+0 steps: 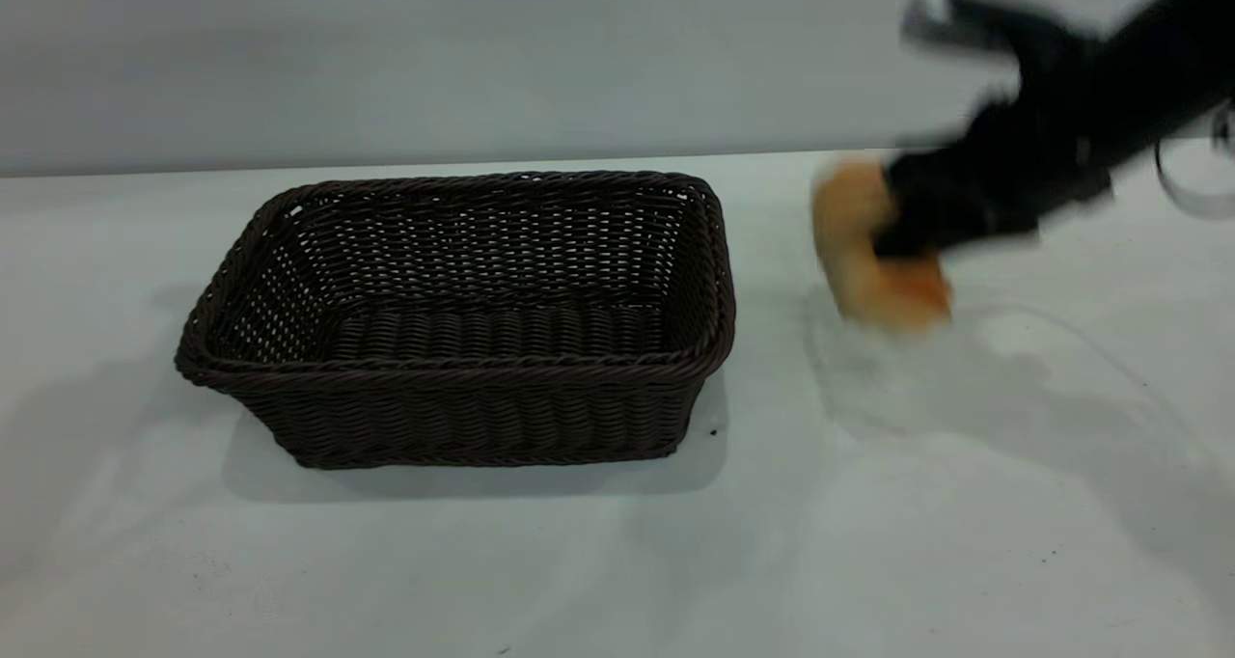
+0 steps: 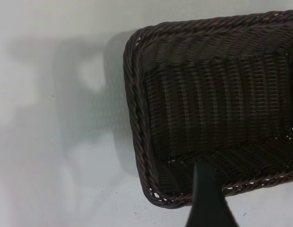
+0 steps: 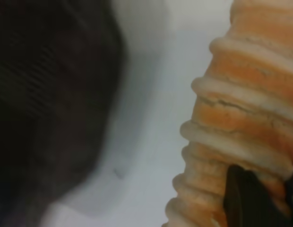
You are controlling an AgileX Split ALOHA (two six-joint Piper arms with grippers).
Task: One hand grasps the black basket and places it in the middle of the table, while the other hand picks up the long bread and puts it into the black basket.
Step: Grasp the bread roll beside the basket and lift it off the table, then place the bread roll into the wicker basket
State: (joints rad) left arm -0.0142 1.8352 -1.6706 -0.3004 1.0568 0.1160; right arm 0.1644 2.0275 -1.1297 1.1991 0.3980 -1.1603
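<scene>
From outside, my right arm reaches in from the right, raised above the table; my right gripper pinches the one long bread, held in the air beside the one black basket; my left wrist shows the basket below one dark finger, its spread I cannot tell; my right wrist shows the ribbed bread against a fingertip.

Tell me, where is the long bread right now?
In the exterior view, the long bread hangs above the table, held by the right tool, right of the black basket.

Exterior camera level, fronting table; wrist cameras close (both share basket).
</scene>
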